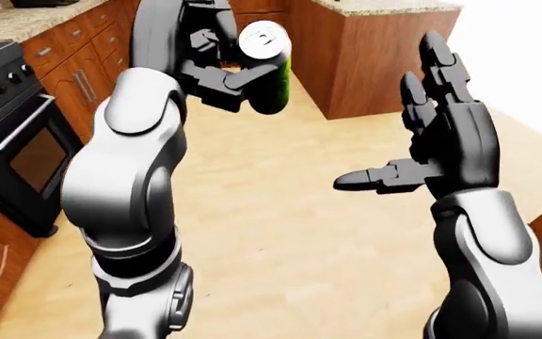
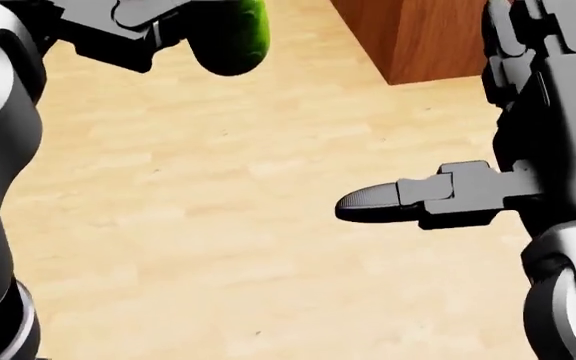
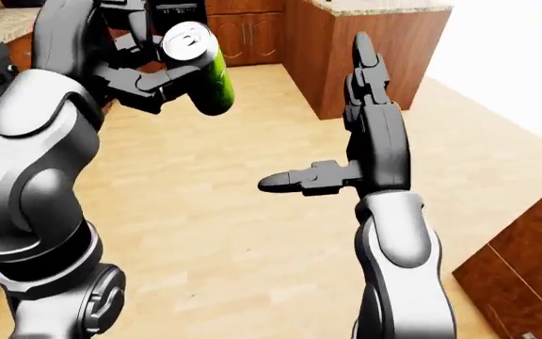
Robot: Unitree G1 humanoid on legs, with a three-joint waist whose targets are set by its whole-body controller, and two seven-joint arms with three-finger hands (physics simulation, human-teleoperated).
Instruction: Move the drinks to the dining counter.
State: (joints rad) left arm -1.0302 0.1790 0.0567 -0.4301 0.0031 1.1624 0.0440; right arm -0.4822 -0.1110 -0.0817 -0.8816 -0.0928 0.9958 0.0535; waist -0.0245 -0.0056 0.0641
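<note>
Left-eye view: the left hand [image 1: 216, 67], raised near the top of the picture, has its fingers [image 1: 243, 79] closed round a green drink can [image 1: 269, 67] whose silver top faces the camera, so the can is tilted rather than upright. The right hand [image 1: 441, 134] holds nothing; its fingers are spread wide, two pointing upward and the thumb [image 1: 370, 178] pointing toward the view's left, well apart from the can. Below both hands lies bare wooden floor [image 1: 280, 212]. A wooden cabinet block with a stone counter top [image 1: 384, 7] stands at the top of the view, right of the can, and a black oven [image 1: 17, 141] set among wooden drawers occupies the left edge. Whether that counter is the dining counter cannot be told from these views. The robot appears to be in transit, carrying one drink across the kitchen. For this step to go well, the grip on the can should be kept firm and the wrist turned so the can sits nearer upright while walking; the empty right hand should be kept away from cabinet corners, and the approach should bring the left arm square to the counter edge before the can is lowered.
</note>
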